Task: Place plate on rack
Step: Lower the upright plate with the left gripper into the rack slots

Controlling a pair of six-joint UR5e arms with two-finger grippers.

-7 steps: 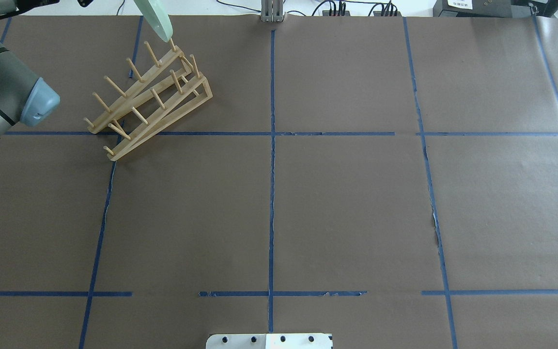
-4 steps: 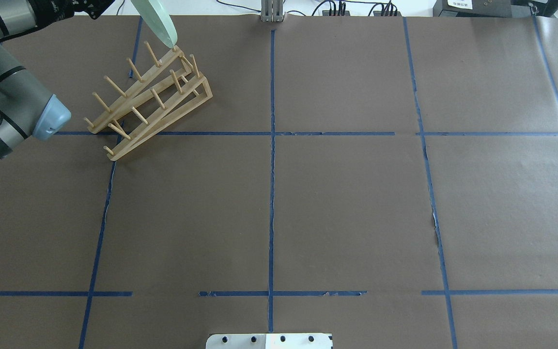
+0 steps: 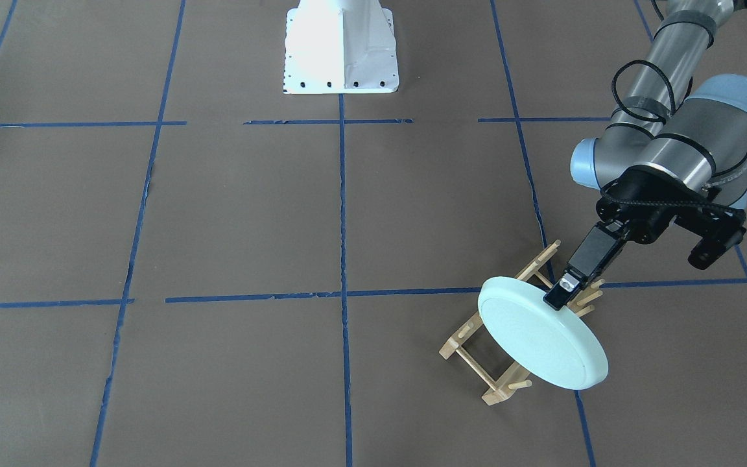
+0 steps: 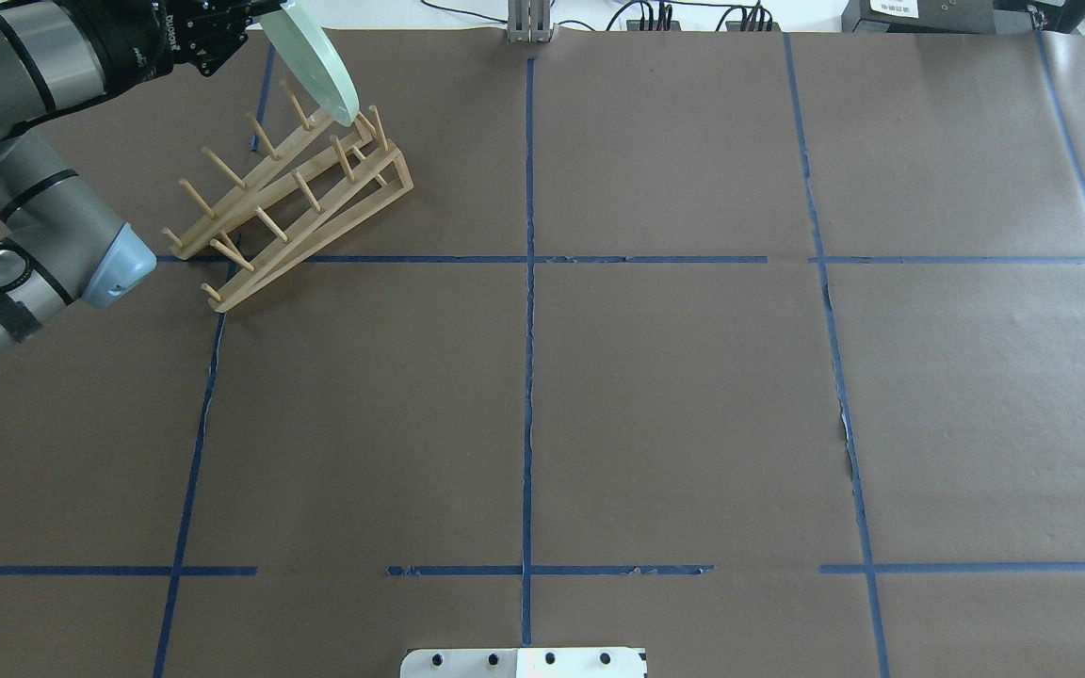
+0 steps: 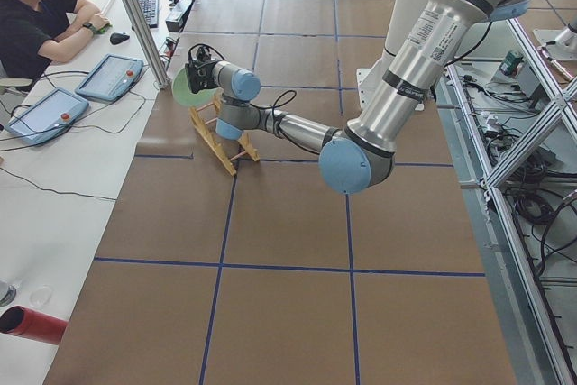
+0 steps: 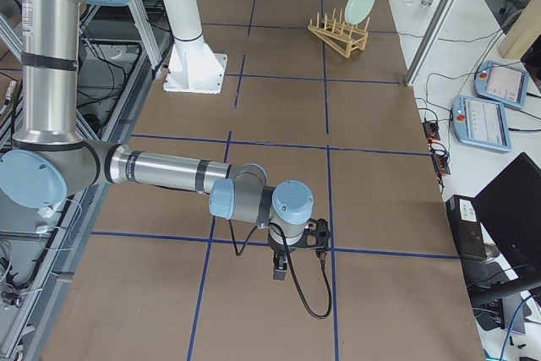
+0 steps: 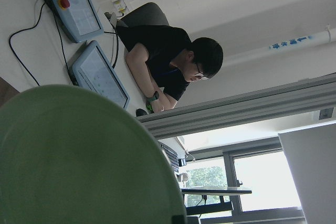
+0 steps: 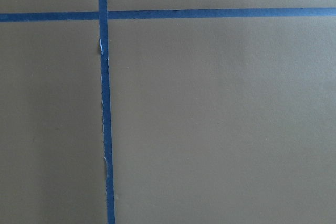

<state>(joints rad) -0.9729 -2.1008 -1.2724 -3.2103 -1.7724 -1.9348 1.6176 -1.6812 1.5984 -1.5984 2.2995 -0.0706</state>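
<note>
The pale mint-green plate (image 3: 542, 334) hangs tilted on edge over the far end of the light wooden rack (image 3: 452, 345). My left gripper (image 3: 558, 295) is shut on the plate's upper rim. In the overhead view the plate's (image 4: 316, 56) lower edge is at the farthest pegs of the rack (image 4: 288, 179); I cannot tell if they touch. The plate fills the lower left of the left wrist view (image 7: 79, 156). My right gripper (image 6: 296, 251) hangs low over the table far from the rack. I cannot tell whether it is open or shut.
The robot's white base (image 3: 340, 48) stands at the table's near edge. An operator (image 5: 36, 15) sits at a side desk with tablets (image 5: 41, 114) just beyond the rack. Blue tape lines (image 4: 528, 282) cross the brown table cover.
My left arm has come further into view and carried the plate down and to the right, from beyond the rack's far end to its farthest pegs. The rack has not moved.
</note>
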